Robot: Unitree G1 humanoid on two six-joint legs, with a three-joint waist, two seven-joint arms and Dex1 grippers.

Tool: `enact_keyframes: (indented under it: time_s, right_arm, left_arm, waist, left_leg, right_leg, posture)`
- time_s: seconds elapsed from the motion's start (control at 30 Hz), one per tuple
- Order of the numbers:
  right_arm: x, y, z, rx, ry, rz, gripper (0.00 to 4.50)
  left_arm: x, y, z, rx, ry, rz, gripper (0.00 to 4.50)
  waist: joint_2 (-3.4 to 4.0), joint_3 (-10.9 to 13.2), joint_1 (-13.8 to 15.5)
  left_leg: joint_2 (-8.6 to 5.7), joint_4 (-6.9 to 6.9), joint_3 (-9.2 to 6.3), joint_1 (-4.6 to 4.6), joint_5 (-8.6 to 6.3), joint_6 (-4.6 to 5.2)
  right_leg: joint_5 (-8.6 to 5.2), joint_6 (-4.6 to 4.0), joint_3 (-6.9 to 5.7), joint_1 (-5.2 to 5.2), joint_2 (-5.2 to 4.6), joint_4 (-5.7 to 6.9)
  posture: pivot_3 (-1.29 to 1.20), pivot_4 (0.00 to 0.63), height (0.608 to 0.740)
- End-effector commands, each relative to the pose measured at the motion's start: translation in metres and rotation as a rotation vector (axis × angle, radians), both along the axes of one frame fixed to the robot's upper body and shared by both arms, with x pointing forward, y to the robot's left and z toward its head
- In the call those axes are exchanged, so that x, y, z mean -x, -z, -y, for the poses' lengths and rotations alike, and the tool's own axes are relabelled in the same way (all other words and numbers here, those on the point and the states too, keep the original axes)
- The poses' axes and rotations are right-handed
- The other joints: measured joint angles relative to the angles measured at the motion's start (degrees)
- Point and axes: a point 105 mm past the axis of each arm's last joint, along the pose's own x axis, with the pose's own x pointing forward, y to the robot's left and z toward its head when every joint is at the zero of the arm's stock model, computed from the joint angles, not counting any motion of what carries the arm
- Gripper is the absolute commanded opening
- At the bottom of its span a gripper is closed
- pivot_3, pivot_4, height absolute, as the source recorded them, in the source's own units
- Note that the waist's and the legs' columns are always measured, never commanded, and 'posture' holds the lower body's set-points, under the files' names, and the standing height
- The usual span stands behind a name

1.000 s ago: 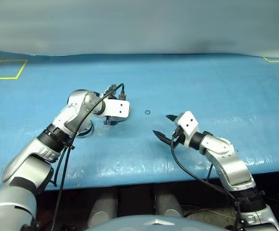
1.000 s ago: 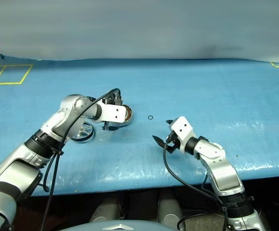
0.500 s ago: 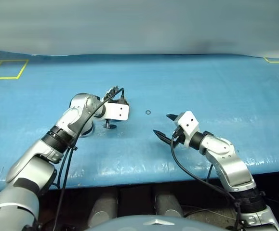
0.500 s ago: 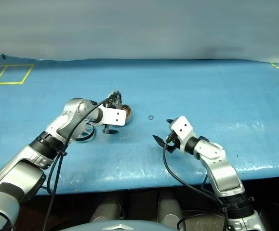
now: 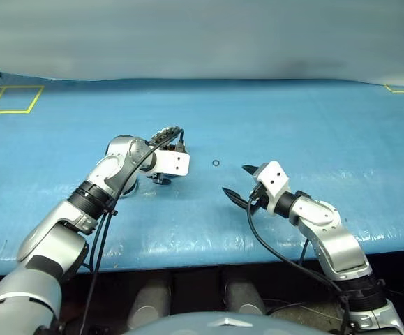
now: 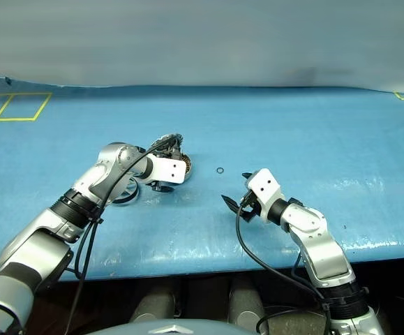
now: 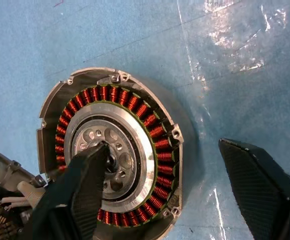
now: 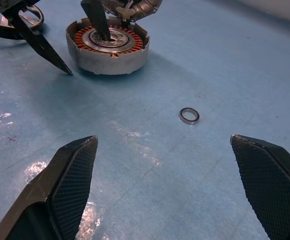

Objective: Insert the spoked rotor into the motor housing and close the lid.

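Metal makes up both parts, so my guess is that they are hard and a bit heavy for how small they are. The motor case [image 7: 155, 134] sits flat on the blue table cover [image 6: 292, 125], right under the left gripper [image 7: 165, 147]. It has a ring of thin orange wire inside. That wire looks easy to scratch, so the hold should be on the silver outer wall or the middle hub, not on the wire. The smooth wall may also be slippery.

The left gripper is spread apart. One finger [image 7: 87, 175] rests its tip at the middle hub, and the other finger stands outside the case, apart from its wall. It is not pinching anything yet.

The spoked cap [image 6: 121, 194] lies on the table just beside the case, partly hidden behind the left arm. It looks stiff, and its rim seems the best place to hold it, since the spokes are thin.

The right gripper [image 8: 163, 139] is spread wide and holds nothing. It hangs over bare table, well apart from the case.

The left wrist view looks straight down into the case, so you can see each coil and the holes in the hub. The right wrist view shows the case from the side, so you can see how tall its wall is. It also shows a tiny black ring [image 8: 189, 115] lying near the case.
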Motion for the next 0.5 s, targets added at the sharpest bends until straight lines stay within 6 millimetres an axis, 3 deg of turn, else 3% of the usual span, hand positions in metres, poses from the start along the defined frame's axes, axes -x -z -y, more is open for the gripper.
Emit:
enact_keyframes:
  time_s: [0.03, 0.3, 0.47, 0.5]
  right_arm:
    - [0.0002, -0.0148, 0.0008, -0.012, 0.004, 0.063, 4.50]
    - [-0.0005, -0.0154, 0.0000, -0.014, 0.005, 0.066, 4.50]
    - [0.0003, -0.0141, 0.0008, -0.010, 0.009, 0.065, 4.50]
    - [0.0003, -0.0139, 0.0007, -0.010, 0.009, 0.065, 4.50]
  left_arm:
    - [0.0008, -0.0036, 0.0038, -0.004, 0.022, 0.008, 3.24]
    - [0.0019, 0.0023, 0.0042, -0.012, 0.024, -0.005, 3.24]
    - [0.0030, 0.0061, 0.0023, -0.024, 0.028, -0.017, 2.03]
    - [0.0029, 0.0062, 0.0017, -0.025, 0.027, -0.019, 2.02]
  waist:
    - [0.00, 0.0, 0.0]
    - [0.00, 0.0, 0.0]
    - [0.01, 0.0, 0.0]
    - [0.01, 0.0, 0.0]
  left_leg:
    - [0.00, -0.01, 0.00, 0.00, 0.00, 0.00]
    - [0.00, -0.02, 0.00, -0.01, 0.00, 0.00]
    - [0.00, -0.03, 0.00, 0.01, 0.00, 0.00]
    - [0.00, -0.03, 0.01, 0.01, 0.00, 0.00]
  right_leg:
    - [0.00, 0.00, 0.00, 0.00, 0.00, 0.00]
    - [0.00, 0.00, 0.00, -0.01, 0.00, 0.00]
    - [0.00, 0.00, 0.00, 0.00, 0.00, -0.01]
    - [0.00, 0.00, 0.00, 0.00, 0.00, -0.01]
  posture:
    - [0.00, 0.150, 0.740]
    - [0.00, 0.150, 0.740]
    - [0.00, 0.150, 0.740]
    - [0.00, 0.150, 0.740]
